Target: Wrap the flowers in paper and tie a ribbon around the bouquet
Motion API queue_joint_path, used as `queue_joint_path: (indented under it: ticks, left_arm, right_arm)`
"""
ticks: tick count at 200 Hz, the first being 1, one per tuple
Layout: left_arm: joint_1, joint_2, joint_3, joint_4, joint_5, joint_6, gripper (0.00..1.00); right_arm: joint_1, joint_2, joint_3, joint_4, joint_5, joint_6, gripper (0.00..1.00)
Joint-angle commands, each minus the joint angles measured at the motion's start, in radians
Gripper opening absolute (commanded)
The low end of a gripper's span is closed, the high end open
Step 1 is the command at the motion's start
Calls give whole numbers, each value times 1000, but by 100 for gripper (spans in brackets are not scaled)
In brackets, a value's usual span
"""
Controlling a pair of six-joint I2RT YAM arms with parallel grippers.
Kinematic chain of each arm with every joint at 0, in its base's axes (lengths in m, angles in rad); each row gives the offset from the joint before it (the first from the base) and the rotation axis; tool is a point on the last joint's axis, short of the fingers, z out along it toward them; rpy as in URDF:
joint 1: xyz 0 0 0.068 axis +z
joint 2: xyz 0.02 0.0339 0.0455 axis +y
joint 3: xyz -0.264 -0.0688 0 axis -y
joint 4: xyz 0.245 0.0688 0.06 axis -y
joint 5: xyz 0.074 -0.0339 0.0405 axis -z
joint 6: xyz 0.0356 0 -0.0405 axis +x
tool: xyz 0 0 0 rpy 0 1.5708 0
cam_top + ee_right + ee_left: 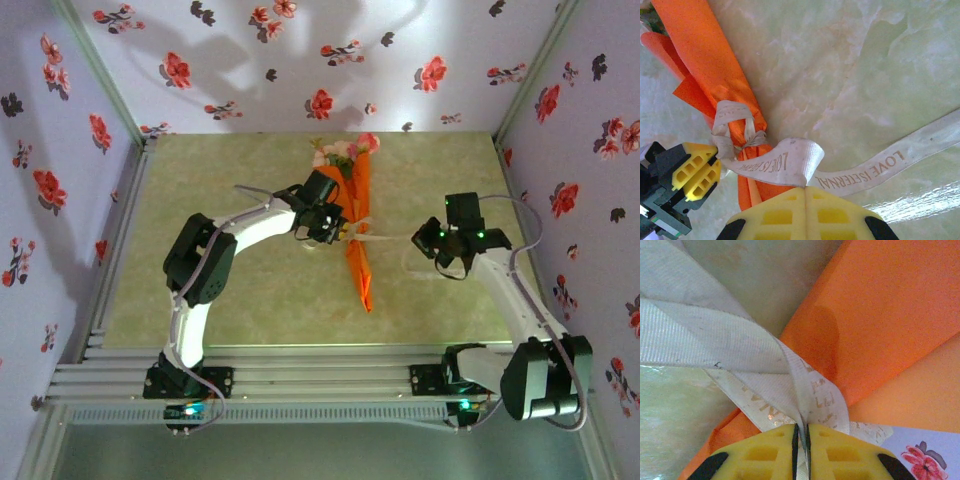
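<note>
Bouquet (358, 215): laid mid-table (250, 290), flowers (340, 152) pointed to 12 o'clock.
Ribbon (790, 160): knotted round the orange paper (705, 65), one tail stretched toward 3 o'clock.
Left gripper (801, 427): clamped on ribbon beside the knot.
Right gripper (805, 189): clenched on ribbon.

We look down from overhead, arm bases (185, 382) at 6 o'clock; wrist cameras sit close, sharing ribbon (775, 162) and bouquet (705, 55).
</note>
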Motion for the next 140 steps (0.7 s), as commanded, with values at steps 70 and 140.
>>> queue_joint_path:
  ticks: [70,140]
  left_arm:
    - [-25,-117,28,-231,26,12,45]
    - [-94,-67,115,-255,106,-51,43]
  right_arm:
    - [12,81,-3,78,-90,18,0]
    - [16,93,1,87,-87,24,0]
